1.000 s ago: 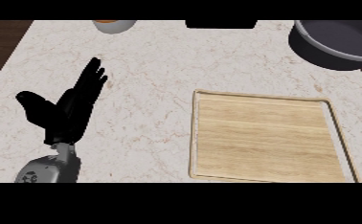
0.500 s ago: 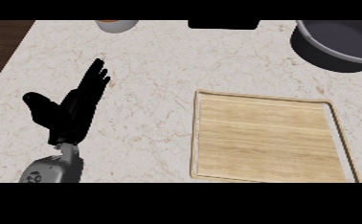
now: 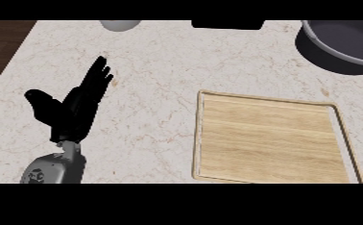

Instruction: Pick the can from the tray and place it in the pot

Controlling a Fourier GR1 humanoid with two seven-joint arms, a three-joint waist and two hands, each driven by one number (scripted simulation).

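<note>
A wooden tray (image 3: 269, 140) lies at the lower right of the marble counter, and nothing shows on its surface. The dark grey pot (image 3: 339, 43) sits at the far right corner, cut off by the view's edge. No can shows anywhere. My left hand (image 3: 74, 106) rests open on the left side, fingers straight and pointing away, thumb spread to the left, well apart from the tray. My right hand does not show.
A pale rounded object (image 3: 119, 25) pokes in at the counter's far edge on the left. A black item (image 3: 227, 24) sits at the far edge in the middle. The counter's left edge meets dark wood (image 3: 13, 36).
The view has shifted slightly: the pot, tray and far objects sit a little further right. My left hand stays open in nearly the same place.
</note>
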